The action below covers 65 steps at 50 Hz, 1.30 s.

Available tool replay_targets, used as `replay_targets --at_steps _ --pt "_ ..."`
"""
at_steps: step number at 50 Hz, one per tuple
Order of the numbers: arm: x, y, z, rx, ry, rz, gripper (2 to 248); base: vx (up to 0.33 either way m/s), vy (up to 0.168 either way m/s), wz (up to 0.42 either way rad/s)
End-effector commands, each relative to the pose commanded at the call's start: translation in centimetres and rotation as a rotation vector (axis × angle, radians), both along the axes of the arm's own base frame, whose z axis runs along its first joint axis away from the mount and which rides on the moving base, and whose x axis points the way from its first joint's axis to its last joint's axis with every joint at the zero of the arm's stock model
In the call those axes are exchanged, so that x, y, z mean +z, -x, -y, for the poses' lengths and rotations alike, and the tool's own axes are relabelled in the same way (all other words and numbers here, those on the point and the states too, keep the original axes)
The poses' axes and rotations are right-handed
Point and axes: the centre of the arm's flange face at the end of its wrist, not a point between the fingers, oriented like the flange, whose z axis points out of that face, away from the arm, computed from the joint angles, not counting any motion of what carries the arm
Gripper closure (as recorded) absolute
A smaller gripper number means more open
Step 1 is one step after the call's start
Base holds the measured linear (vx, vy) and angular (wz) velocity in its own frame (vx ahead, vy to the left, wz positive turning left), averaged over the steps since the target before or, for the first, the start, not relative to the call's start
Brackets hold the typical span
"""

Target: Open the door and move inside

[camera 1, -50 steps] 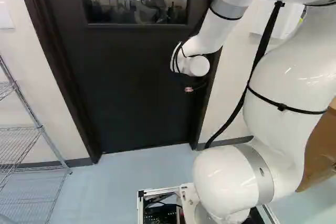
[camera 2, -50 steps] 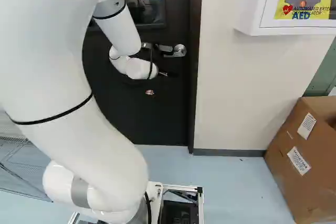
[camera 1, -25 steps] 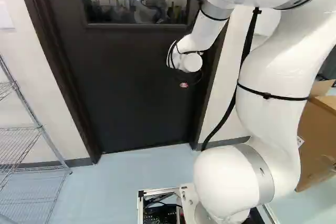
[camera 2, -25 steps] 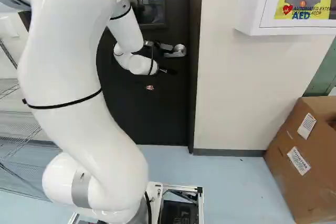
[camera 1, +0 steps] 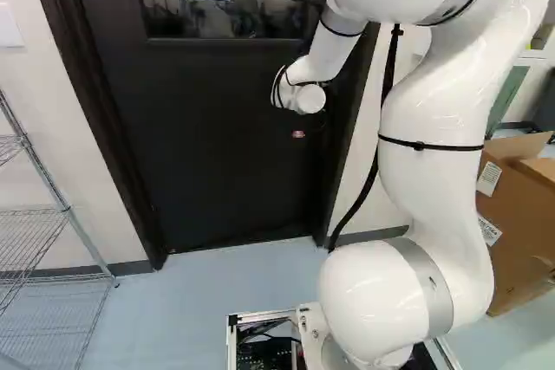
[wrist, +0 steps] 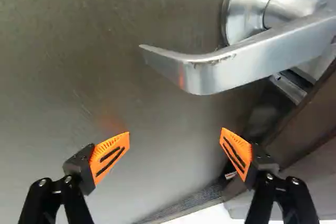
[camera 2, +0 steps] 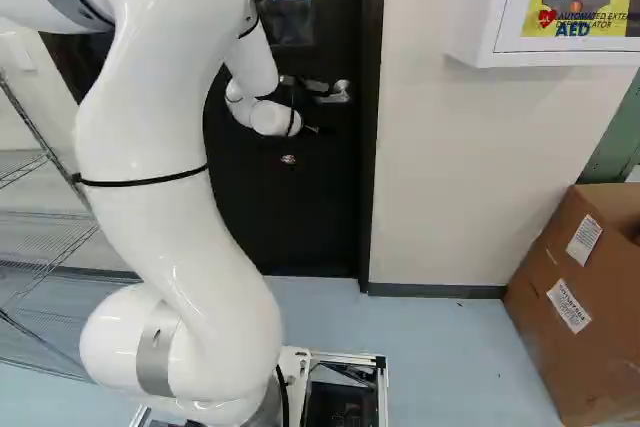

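Wrist view: handle [wrist: 231, 69] sits ahead of hand [camera 2: 314, 130] (spread wide)

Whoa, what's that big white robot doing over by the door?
The white robot arm is reaching over to the dark door, which looks slightly ajar. Its gripper is open near the metal handle, with nothing between its fingers, so it isn't holding the handle. Its job is to open the door and go inside.
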Motion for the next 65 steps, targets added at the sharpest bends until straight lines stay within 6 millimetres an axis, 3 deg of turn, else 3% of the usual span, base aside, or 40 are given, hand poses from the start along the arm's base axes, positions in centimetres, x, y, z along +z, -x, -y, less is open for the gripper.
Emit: replay_targets --at_steps 35,49,65 --pt "-0.7 -6.8 -0.8 0.008 -0.002 0.038 3 0.000 0.000 0.000" --pt "-0.7 -7.3 -1.8 0.060 0.026 0.043 3 0.000 0.000 0.000" --pt "-0.8 -8.2 -4.4 0.195 0.097 0.055 3 0.000 0.000 0.000"
